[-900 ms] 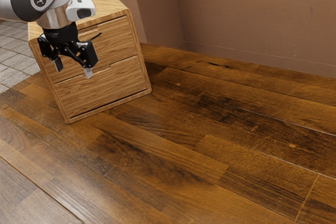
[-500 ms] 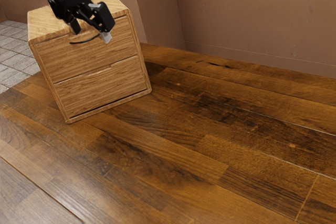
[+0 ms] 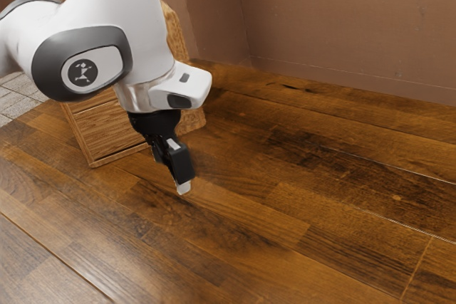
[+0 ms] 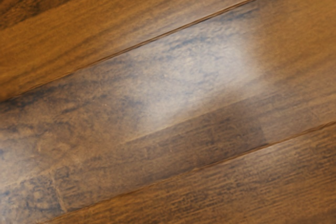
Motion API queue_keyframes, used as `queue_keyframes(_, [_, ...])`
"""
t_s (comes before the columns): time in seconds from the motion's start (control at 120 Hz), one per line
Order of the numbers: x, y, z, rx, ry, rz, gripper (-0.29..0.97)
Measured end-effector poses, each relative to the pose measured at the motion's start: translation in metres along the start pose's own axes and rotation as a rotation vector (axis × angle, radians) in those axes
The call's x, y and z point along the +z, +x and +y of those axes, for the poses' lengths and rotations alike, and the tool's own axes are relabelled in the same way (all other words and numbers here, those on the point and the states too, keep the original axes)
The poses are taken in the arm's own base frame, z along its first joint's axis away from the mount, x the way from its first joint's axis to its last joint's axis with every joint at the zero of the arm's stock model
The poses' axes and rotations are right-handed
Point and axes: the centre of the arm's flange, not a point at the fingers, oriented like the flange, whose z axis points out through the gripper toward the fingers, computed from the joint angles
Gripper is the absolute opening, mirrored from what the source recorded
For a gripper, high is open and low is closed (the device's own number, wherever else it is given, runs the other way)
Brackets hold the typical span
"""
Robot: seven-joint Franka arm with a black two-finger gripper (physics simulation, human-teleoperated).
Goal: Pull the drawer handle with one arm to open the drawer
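Observation:
The wooden drawer cabinet stands on the floor at the exterior view's left. My arm's white body covers most of it, so both drawer fronts and their handles are largely hidden. My gripper hangs below the hand and points down at the floor, just in front of the cabinet's lower right corner and clear of it. Nothing is seen held in it. The wrist view looks down on dark floor planks right under the hand.
Brown walls run behind the cabinet and along the back. The wooden plank floor spreads wide to the exterior view's right and front. Grey tiles lie at the far left.
My gripper has left the upper drawer front, swinging down and toward the exterior view's right, low over the floor. The arm now stands in front of the cabinet.

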Motion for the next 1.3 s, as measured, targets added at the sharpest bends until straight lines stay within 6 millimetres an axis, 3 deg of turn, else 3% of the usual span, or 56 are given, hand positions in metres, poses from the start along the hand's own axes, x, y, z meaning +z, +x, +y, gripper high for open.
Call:
queue_keyframes(0.067, [-0.010, 0.006, -0.031, -0.011, 0.136, 0.054, 0.68])
queue_keyframes(0.208, [-0.015, 0.004, -0.123, -0.080, 0.330, 0.100, 0.68])
queue_keyframes(0.325, [-0.016, 0.009, -0.158, -0.055, 0.459, 0.123, 0.68])
queue_keyframes(0.467, [-0.038, 0.013, -0.170, -0.014, 0.494, 0.199, 0.68])
queue_keyframes(0.608, [-0.055, 0.031, -0.145, 0.068, 0.460, 0.269, 0.68])
queue_keyframes(0.692, [-0.052, 0.028, -0.148, 0.086, 0.447, 0.263, 0.68])
queue_keyframes(0.783, [-0.045, 0.013, -0.172, 0.071, 0.453, 0.229, 0.68])
queue_keyframes(0.933, [-0.016, -0.045, -0.247, -0.004, 0.509, 0.133, 0.68])
queue_keyframes(1.0, [-0.011, -0.056, -0.260, -0.008, 0.529, 0.122, 0.68])
queue_keyframes(1.067, [-0.009, -0.052, -0.258, 0.016, 0.536, 0.126, 0.68])
queue_keyframes(1.183, [-0.013, -0.022, -0.232, 0.099, 0.534, 0.167, 0.68])
queue_keyframes(1.3, [-0.007, -0.014, -0.224, 0.126, 0.540, 0.143, 0.68])
